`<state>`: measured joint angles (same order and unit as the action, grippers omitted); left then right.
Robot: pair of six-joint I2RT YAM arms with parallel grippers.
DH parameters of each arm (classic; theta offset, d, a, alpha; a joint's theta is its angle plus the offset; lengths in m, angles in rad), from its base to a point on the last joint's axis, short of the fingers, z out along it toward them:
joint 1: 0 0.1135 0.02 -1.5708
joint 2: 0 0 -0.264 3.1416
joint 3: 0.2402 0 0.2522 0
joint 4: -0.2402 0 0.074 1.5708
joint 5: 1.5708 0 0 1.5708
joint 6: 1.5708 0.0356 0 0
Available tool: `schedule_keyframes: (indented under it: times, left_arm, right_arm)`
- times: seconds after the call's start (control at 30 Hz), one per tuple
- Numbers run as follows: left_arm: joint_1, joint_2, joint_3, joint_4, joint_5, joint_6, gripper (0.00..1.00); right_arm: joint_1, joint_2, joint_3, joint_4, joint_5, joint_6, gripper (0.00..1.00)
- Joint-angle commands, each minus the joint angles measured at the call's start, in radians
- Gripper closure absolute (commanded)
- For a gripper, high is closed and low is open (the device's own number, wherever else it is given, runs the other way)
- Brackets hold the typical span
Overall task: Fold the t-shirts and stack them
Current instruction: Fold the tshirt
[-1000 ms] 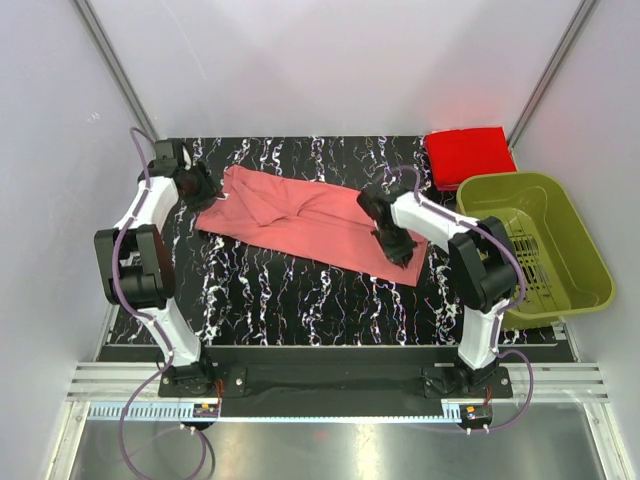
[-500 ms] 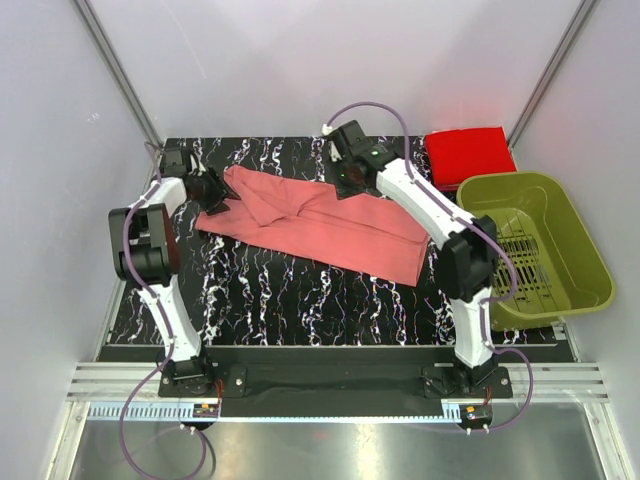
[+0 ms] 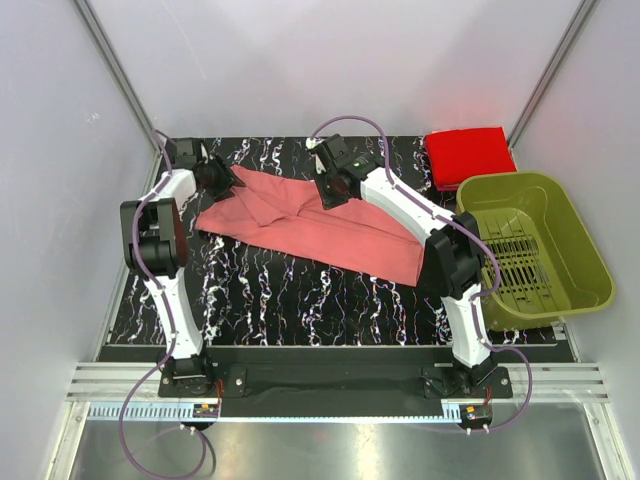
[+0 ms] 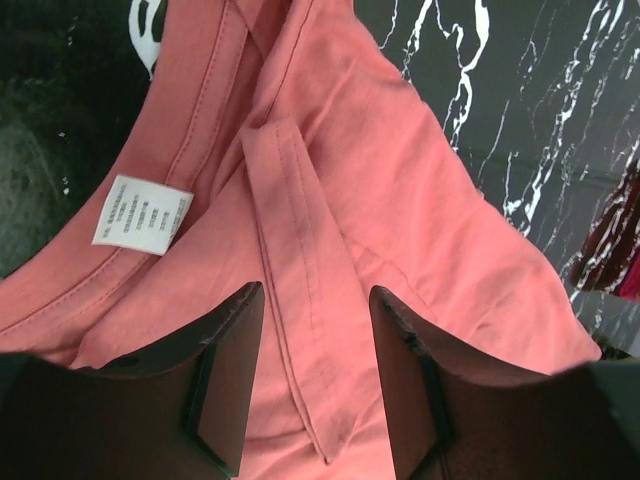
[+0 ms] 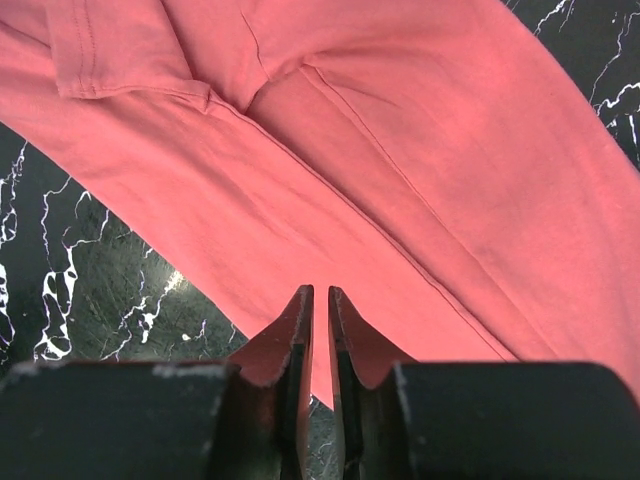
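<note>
hovering over salmon-pink t-shirt (image 3: 310, 222); left end effector (image 4: 315, 330) open

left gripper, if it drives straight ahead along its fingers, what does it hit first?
Most likely the salmon-pink t-shirt. In the left wrist view the left gripper has open jaws with nothing between them, and a folded hem strip of the shirt lies directly ahead. How far above the cloth it sits is unclear.

near table (image 3: 300, 300): bare marble, passable | right: basket (image 3: 560, 290) blocks | far-right corner: red shirt (image 3: 468, 155)
</note>
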<state>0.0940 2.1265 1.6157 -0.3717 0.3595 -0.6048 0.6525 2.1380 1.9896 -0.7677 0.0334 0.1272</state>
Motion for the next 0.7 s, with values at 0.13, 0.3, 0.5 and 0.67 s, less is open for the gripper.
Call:
schedule_keyframes:
  times: [0.13, 0.3, 0.5, 0.67]
  left_arm:
    - [-0.027, 0.050, 0.076, -0.016, -0.108, -0.003, 0.51]
    - [-0.039, 0.047, 0.049, 0.025, -0.143, -0.015, 0.51]
    - [-0.051, 0.081, 0.089, 0.017, -0.145, -0.012, 0.54]
    - [-0.066, 0.079, 0.090, 0.034, -0.152, -0.013, 0.59]
  right_arm:
    - [0.004, -0.055, -0.003, 0.051, 0.005, -0.023, 0.83]
    - [0.004, -0.059, -0.021, 0.074, 0.003, -0.012, 0.83]
    - [0.004, -0.061, -0.037, 0.090, 0.016, -0.006, 0.83]
    - [0.004, -0.059, -0.038, 0.114, 0.014, 0.005, 0.83]
